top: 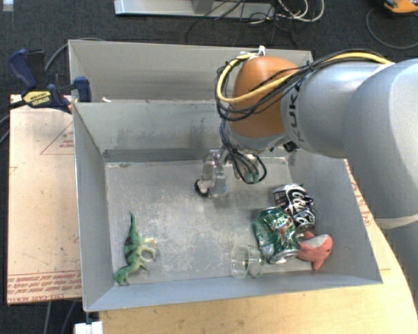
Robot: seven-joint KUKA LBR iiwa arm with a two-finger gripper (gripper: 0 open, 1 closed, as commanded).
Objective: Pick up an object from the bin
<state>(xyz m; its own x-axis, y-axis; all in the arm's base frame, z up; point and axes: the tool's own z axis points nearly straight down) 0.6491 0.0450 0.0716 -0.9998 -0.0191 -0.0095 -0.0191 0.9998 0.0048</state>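
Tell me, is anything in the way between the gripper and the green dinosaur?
Nothing visible. Only bare bin floor lies between the gripper, mid-bin, and the dinosaur at the lower left. The cans lie off to the right.

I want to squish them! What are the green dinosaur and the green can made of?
The green dinosaur looks like matte rubber or plastic: moulded shape, dull green surface. The green can looks like thin shiny metal: it's crumpled and glints.

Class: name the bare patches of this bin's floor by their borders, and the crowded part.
Bare: mid-floor, between the green toy dinosaur and the crushed green can; also left of the hand. Crowded: front right, around that can.
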